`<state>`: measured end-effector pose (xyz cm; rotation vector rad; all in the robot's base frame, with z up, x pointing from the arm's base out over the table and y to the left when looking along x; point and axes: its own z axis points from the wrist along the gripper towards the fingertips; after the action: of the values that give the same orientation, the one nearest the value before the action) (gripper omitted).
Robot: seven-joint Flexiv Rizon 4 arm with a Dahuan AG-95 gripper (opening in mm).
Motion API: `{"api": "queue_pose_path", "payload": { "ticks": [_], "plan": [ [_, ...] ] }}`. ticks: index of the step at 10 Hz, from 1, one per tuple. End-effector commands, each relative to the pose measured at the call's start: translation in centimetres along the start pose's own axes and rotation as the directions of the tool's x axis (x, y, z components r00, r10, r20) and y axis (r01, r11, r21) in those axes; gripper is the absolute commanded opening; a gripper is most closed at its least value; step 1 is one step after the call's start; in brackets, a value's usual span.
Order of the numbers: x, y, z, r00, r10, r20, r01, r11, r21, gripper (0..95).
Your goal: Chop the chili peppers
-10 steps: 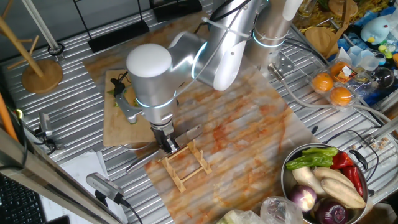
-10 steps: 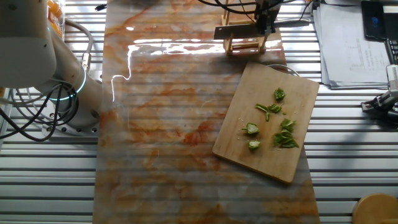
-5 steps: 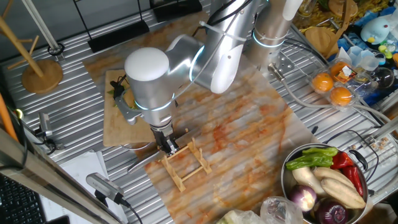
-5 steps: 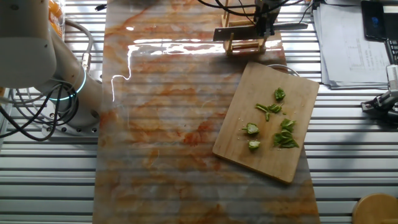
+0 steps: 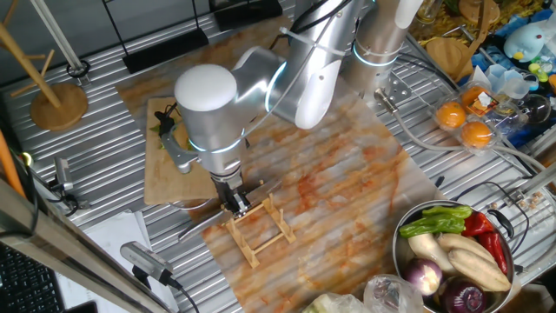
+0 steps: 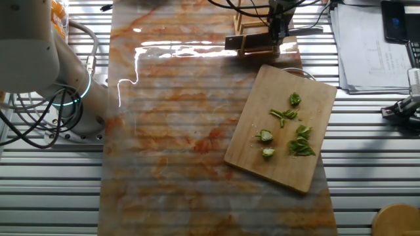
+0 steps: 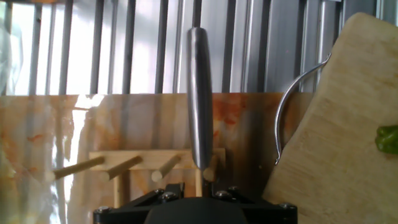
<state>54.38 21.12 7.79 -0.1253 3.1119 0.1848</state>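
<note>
The other fixed view: chili peppers well apart from tool.

**Clearance around the rack and cutting board**

The gripper occupies the wooden rack at the top centre of the other fixed view, with the knife laid across it. The cutting board lies just below, strewn with chili pieces. The marbled mat left of the board is open. A vegetable bowl blocks the lower right of one fixed view.
</note>
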Motion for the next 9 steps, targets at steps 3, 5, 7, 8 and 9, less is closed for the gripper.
{"api": "queue_pose_path", "payload": {
  "ticks": [3, 5, 7, 8, 9],
  "plan": [
    [-0.4, -2.7, -3.5, 0.999, -0.036, -0.021, 0.036, 0.999, 0.026, 19.0],
    [-1.2, -4.2, -6.3, 0.999, -0.024, -0.027, 0.025, 0.999, 0.034, 0.0],
    [-1.6, -5.6, -9.7, 0.998, -0.036, -0.045, 0.038, 0.998, 0.046, 0.0],
    [-1.6, -6.2, -10.6, 0.997, -0.058, -0.051, 0.062, 0.996, 0.071, 0.0],
    [-1.3, -7.5, -11.9, 0.996, -0.066, -0.056, 0.071, 0.993, 0.093, 0.0]
  ]
}}
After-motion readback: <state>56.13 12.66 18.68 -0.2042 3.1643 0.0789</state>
